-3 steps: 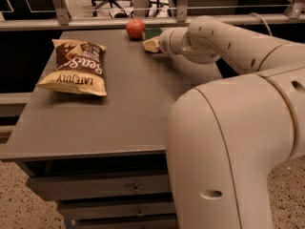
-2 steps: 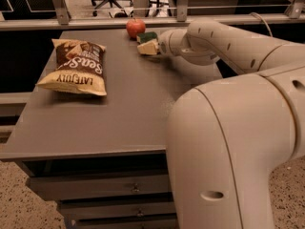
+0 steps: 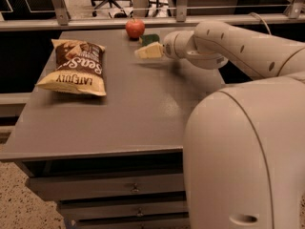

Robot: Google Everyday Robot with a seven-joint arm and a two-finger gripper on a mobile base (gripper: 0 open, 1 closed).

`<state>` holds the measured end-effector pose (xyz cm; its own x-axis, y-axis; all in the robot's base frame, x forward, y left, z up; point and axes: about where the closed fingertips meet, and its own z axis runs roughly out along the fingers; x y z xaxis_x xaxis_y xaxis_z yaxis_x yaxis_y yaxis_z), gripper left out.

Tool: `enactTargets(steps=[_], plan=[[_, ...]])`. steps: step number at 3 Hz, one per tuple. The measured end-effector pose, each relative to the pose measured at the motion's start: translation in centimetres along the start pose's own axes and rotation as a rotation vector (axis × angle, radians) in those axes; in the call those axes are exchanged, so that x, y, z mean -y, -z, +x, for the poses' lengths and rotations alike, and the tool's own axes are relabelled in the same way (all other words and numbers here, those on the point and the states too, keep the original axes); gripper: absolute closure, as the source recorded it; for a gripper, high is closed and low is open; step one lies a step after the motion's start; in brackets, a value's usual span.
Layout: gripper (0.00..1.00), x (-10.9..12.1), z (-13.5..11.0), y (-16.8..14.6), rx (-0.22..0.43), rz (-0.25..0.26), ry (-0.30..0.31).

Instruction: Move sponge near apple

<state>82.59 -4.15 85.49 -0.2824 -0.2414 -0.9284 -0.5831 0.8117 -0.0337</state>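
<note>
Moved the gripper a touch right, away from the apple, over the last second. No change to the apple or the chip bag.

Now seeing the gripper over the far part of the table, just right of the apple and on its near side. Reading the jaws as open, the sponge let go: at the fingertips, tilted, pale foam toward the camera, green top toward the back. Shadow on the tabletop below, sponge resting on the surface. Can't make out the individual fingers.

Placing the sponge near the apple already, apart from it, not touching.

Calling this the tail of the carry: transport done, release done.

Next, probably: back off up and right along the arm. Needs little or no further leftward travel.

Worth watching the apple: round, free to roll, close to the far edge, so avoid clipping it with the gripper. Expect the sponge to stay put.
</note>
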Motion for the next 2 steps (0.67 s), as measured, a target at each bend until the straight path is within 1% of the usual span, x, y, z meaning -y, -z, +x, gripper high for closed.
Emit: enactTargets(steps=[1,2], plan=[[0.00,0.6,0.0,3.5,0.021,0.036,-0.024],[0.00,1.5,0.8,10.8,0.057,0.098,-0.075]])
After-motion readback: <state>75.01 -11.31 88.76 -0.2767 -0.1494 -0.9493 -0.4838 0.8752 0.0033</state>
